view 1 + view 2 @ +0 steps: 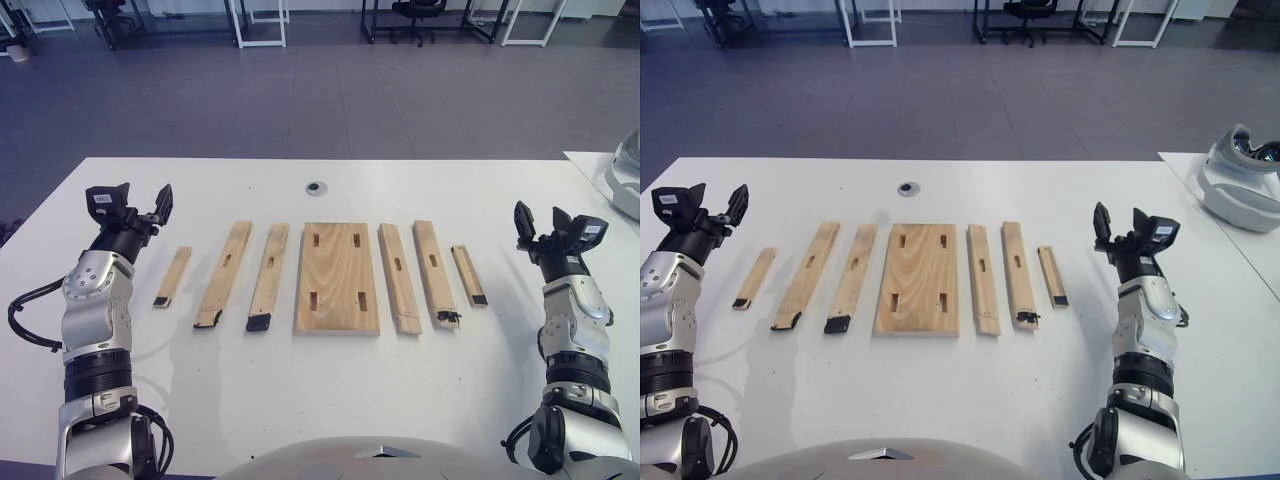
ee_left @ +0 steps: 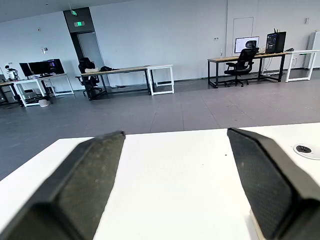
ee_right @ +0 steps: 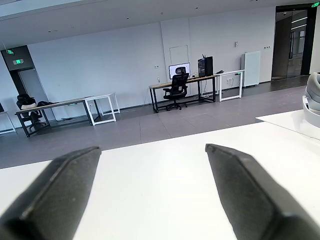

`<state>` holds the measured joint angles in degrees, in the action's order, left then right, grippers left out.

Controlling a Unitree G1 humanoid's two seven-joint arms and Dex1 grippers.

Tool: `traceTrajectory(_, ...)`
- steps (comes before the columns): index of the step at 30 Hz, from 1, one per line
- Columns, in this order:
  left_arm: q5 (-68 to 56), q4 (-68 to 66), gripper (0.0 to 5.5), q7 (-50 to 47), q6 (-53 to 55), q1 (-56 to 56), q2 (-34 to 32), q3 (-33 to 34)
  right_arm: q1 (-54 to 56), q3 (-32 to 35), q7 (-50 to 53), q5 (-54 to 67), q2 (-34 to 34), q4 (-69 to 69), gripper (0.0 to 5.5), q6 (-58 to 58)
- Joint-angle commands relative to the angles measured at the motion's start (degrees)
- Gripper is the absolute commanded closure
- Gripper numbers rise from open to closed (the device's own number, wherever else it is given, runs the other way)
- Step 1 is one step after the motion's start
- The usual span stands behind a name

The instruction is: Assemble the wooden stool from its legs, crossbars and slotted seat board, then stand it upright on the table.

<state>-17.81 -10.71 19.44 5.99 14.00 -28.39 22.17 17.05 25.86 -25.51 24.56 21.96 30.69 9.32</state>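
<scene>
Left eye view has my left claw (image 1: 143, 200) and right claw (image 1: 541, 222) both open and empty above the surface (image 1: 450, 400), slotted seat board (image 1: 338, 277) flat mid-row, so I'd grip the leg (image 1: 270, 275) just left of it squarely at mid-length.

The seat board (image 1: 337, 278) is pale grained wood, three of the four legs (image 1: 265, 290) black-tipped, the table (image 1: 450, 190) white.

Left tool (image 1: 145, 196) and right tool (image 1: 541, 216), both splayed wide, forward, level, well apart
</scene>
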Motion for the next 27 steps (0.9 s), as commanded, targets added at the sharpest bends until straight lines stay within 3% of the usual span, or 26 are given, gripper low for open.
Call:
traceTrajectory(1, -0.2, -1.0, 1.75, 1.2, 0.6, -0.6, -1.0, 0.3, -1.0, -0.1, 0.0, -0.1, -0.2, -0.5, 1.60, -0.1)
traceTrajectory(6, -0.5, -3.1, 1.75, 6.7, 6.8, -3.7, -2.6, -2.0, -1.4, -0.3, 0.3, -0.2, -0.4, -0.8, 1.60, -0.1)
traceTrajectory(17, 2.2, -5.8, 1.75, 9.1, 16.7, -9.9, -4.9, -5.5, -2.2, -0.9, 0.8, -0.7, -0.7, -0.6, 1.60, -0.2)
traceTrajectory(27, 3.6, -8.0, 3.31, 8.9, 18.8, -11.4, -5.7, -5.3, -2.6, -1.4, 1.3, -0.7, -0.7, -0.7, 1.60, 0.0)
